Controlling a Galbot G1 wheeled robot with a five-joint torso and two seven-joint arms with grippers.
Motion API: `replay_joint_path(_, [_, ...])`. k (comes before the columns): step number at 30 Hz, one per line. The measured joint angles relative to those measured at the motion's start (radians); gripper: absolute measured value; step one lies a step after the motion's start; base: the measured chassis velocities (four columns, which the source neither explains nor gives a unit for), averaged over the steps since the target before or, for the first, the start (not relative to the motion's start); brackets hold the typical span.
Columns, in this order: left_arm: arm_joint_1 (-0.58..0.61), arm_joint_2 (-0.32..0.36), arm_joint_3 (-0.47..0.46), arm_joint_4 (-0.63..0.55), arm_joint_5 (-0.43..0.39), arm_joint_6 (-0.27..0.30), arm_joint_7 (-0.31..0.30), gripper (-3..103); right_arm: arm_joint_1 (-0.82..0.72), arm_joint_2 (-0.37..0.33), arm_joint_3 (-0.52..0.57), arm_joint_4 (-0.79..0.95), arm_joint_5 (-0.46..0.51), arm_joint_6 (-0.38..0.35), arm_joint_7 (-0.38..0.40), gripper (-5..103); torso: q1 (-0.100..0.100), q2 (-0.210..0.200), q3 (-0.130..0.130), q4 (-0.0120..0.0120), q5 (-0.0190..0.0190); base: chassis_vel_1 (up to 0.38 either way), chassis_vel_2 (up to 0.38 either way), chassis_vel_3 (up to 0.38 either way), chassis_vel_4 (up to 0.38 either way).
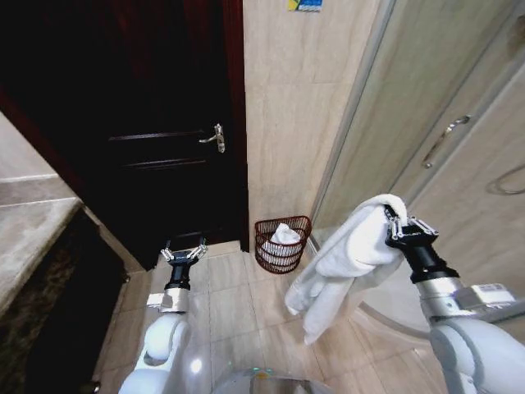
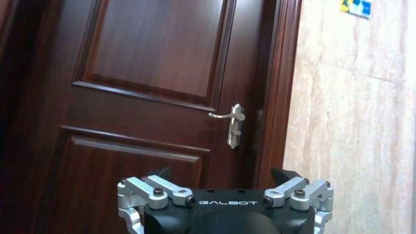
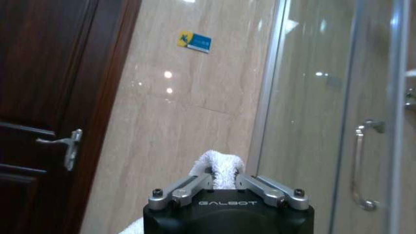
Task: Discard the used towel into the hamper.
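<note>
My right gripper (image 1: 399,218) is held up at the right, shut on the top fold of a white towel (image 1: 349,256) that hangs down from it above the floor. In the right wrist view the towel (image 3: 217,165) pokes up between the shut fingers of that gripper (image 3: 221,181). The hamper (image 1: 271,259), a small reddish-brown ribbed basket, stands on the floor against the wall, to the left of and beyond the towel. A white cloth (image 1: 285,236) lies inside it. My left gripper (image 1: 184,251) hangs low at the left, open and empty, facing the door (image 2: 224,176).
A dark wooden door (image 1: 156,123) with a metal lever handle (image 1: 216,137) is shut at the left. A glass shower enclosure (image 1: 426,123) with a curved base fills the right. A stone counter (image 1: 33,230) runs along the far left. Tiled floor (image 1: 238,304) lies between me and the hamper.
</note>
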Motion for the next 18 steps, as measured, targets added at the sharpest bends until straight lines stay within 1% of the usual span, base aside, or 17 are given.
replay_joint_path(3, [0.001,-0.002,0.0,-0.004,-0.001,0.001,0.0,100,0.0,0.0,-0.006,0.003,-0.006,0.001,0.002,3,0.0,0.0,0.0,0.0004,0.0003,-0.201,0.237,0.238,-0.222])
replay_joint_path(5, [0.0,-0.003,0.001,-0.007,-0.002,0.003,0.0,100,0.0,0.0,-0.01,0.004,-0.014,0.0,0.0,3,0.001,-0.001,0.0,-0.0001,-0.0001,-0.16,0.196,0.201,-0.13])
replay_joint_path(8, [0.001,-0.004,0.001,-0.009,-0.001,0.005,0.0,100,0.002,-0.002,-0.015,0.005,-0.016,-0.001,0.0,3,0.0,-0.001,0.0,0.0003,0.0002,-0.119,0.172,0.144,-0.088])
replay_joint_path(12, [0.004,-0.006,0.001,-0.009,0.0,0.006,0.0,100,0.004,-0.005,-0.018,0.004,-0.015,-0.001,0.005,3,-0.001,0.0,0.0,0.0003,0.0,0.006,0.082,0.071,0.02])
replay_joint_path(15, [0.004,-0.009,0.001,-0.008,0.003,0.004,-0.001,100,0.006,-0.008,-0.016,0.002,-0.011,-0.001,0.01,3,-0.001,0.0,-0.001,0.0001,0.0,0.091,0.031,0.03,0.087])
replay_joint_path(18, [-0.001,-0.011,0.001,0.0,0.015,-0.013,-0.011,100,0.014,-0.015,-0.015,-0.004,0.0,-0.001,0.027,3,-0.001,0.0,-0.001,0.0002,0.0,0.088,0.05,0.037,0.078])
